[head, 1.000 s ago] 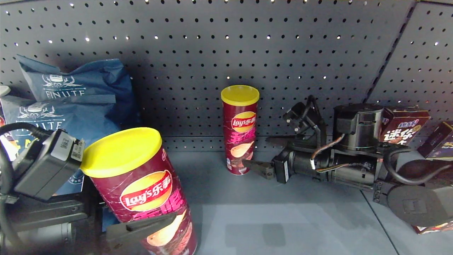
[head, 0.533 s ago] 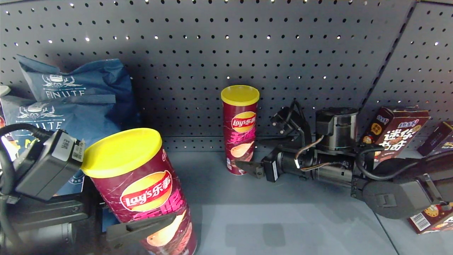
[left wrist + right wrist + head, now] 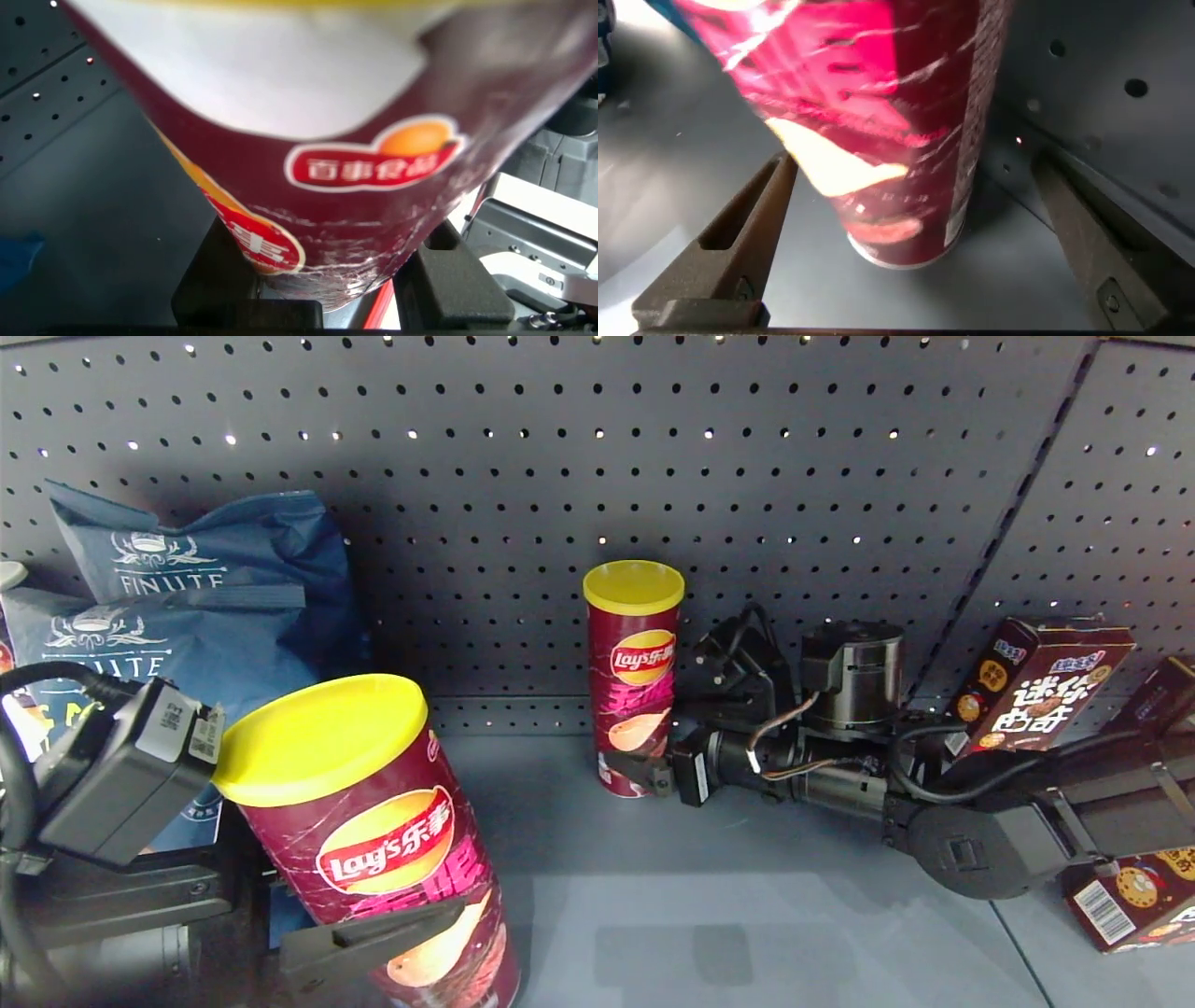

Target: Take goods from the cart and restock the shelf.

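Right gripper (image 3: 910, 252) has advanced, jaws wide around shelf can (image 3: 633, 672).

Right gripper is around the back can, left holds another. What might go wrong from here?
The right gripper straddles the back can low down, open; a nudge may tip it. Its arm lies beside the boxes and might knock them. The held can sits tilted in the left gripper and may slip.
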Available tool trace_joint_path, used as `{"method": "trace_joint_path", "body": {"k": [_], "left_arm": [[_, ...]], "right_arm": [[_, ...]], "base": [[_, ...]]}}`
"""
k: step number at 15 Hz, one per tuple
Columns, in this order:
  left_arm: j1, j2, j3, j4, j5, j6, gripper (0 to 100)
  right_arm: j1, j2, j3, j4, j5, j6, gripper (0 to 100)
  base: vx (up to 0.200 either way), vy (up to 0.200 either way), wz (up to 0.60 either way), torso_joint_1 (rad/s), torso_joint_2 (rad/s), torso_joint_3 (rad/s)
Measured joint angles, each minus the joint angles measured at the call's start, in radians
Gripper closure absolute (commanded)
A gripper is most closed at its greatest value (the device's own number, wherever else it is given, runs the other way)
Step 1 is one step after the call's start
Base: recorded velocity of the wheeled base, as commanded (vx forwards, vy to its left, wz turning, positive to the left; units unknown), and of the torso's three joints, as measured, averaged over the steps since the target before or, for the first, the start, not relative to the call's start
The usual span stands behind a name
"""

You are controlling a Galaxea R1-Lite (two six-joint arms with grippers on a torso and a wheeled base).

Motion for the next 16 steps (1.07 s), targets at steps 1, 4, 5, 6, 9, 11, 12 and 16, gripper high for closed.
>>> {"method": "trace_joint_path", "body": {"k": [1, 4, 5, 6, 9, 11, 12, 16], "left_arm": [[0.000, 0.000, 0.000, 0.000, 0.000, 0.000, 100], [0.001, 0.000, 0.000, 0.000, 0.000, 0.000, 100], [0.001, 0.000, 0.000, 0.000, 0.000, 0.000, 100], [0.001, -0.001, 0.000, 0.000, 0.000, -0.001, 100], [0.001, -0.001, 0.001, 0.000, 0.000, -0.001, 100], [0.001, -0.001, 0.001, 0.000, 0.000, 0.000, 100], [0.001, -0.001, 0.001, 0.001, 0.000, -0.001, 100], [0.000, -0.002, 0.008, 0.000, 0.000, 0.000, 100]], "right_arm": [[0.000, 0.007, -0.009, 0.001, 0.000, 0.001, 0], [0.002, 0.031, -0.039, 0.003, 0.001, 0.002, 0], [0.003, 0.040, -0.045, 0.001, 0.002, 0.002, 0], [0.003, 0.046, -0.048, 0.000, 0.002, 0.002, 0], [0.005, 0.068, -0.054, -0.053, 0.001, 0.005, 100], [0.010, 0.076, -0.053, -0.068, -0.005, 0.020, 100], [0.014, 0.077, -0.050, -0.067, -0.004, 0.021, 100], [0.041, 0.056, -0.031, -0.056, -0.008, 0.023, 100]], "base": [[0.000, 0.000, 0.00, 0.000, 0.00, 0.000], [0.000, 0.000, 0.00, 0.000, 0.00, 0.000], [0.000, 0.000, 0.00, 0.000, 0.00, 0.000], [0.000, 0.000, 0.00, 0.000, 0.00, 0.000], [0.000, 0.000, 0.00, 0.000, 0.00, 0.000], [0.000, 0.000, 0.00, 0.000, 0.00, 0.000], [0.000, 0.000, 0.00, 0.000, 0.00, 0.000], [0.000, 0.000, 0.00, 0.000, 0.00, 0.000]]}}
